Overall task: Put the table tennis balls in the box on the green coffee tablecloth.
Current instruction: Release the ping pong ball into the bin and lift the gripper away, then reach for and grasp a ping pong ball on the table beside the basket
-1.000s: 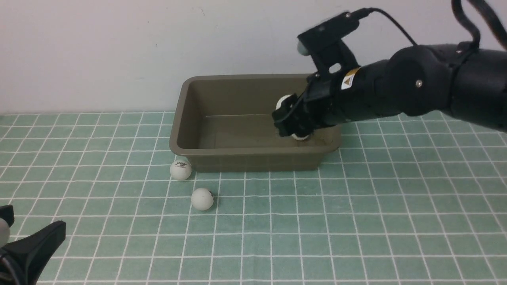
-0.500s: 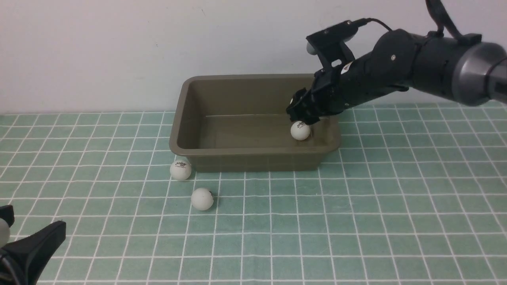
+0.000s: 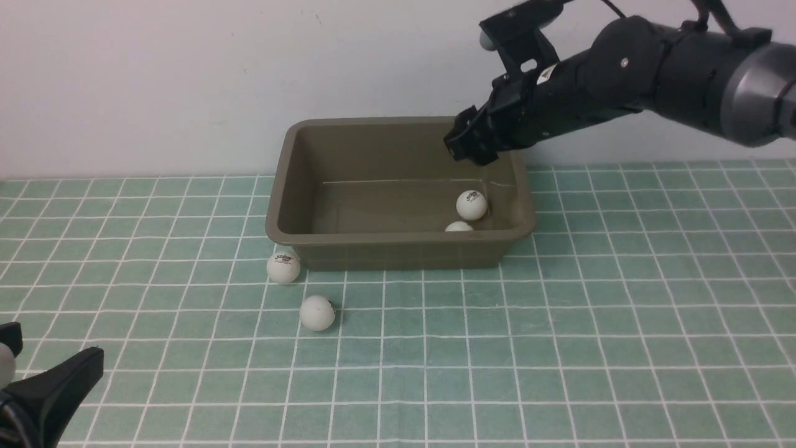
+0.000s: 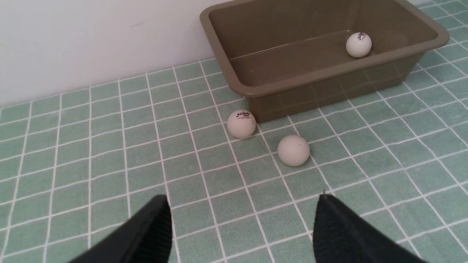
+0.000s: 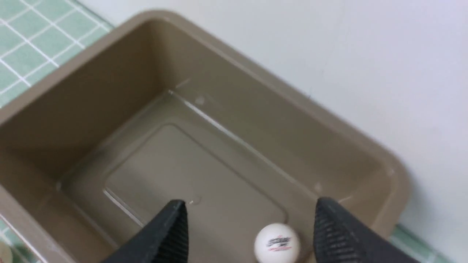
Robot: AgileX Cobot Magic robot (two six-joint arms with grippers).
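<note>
An olive-brown box (image 3: pixel 398 238) sits on a green checked cloth (image 3: pixel 559 342), set back close to a white wall (image 3: pixel 155 81). Two white balls lie inside at its right end. The logo ball (image 3: pixel 471 205) rests on the floor of the box. The second ball (image 3: pixel 459 226) is mostly hidden behind the front rim, so it may or may not touch that wall. The right claw (image 3: pixel 467 144) hangs above this same end with its jaws apart and nothing between them, placed where a released ball would land within the walls. Two balls remain on the cloth. The third ball (image 3: pixel 283 267) lies just beside the box's near left corner, and the fourth ball (image 3: pixel 318 312) lies a little nearer the robot. The left claw (image 4: pixel 243 199) waits raised at the near left, jaws spread wide and empty. It faces these two balls, probably because they lie on its side. The box wall beside the third ball may crowd a finger.
</note>
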